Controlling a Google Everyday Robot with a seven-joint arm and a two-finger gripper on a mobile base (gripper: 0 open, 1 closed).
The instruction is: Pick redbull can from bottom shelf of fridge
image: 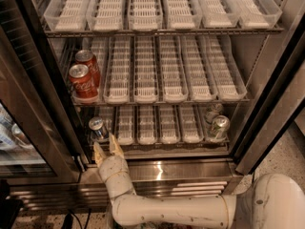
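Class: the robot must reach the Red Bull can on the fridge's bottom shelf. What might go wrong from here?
The open gripper's fingertips are just above the bottom shelf, so they may catch its front edge. The redbull can is slim; a nudge could tip it. The door frame is close beside.

hand (105, 142) before redbull can (97, 128), clear gap between

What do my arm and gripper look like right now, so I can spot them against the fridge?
The gripper, at the left end of the bottom shelf, has two short tapered cream fingers on a rounded off-white wrist. The arm is a smooth off-white tube with small dark scuffs, swelling into a bulbous joint. No cables show on it.
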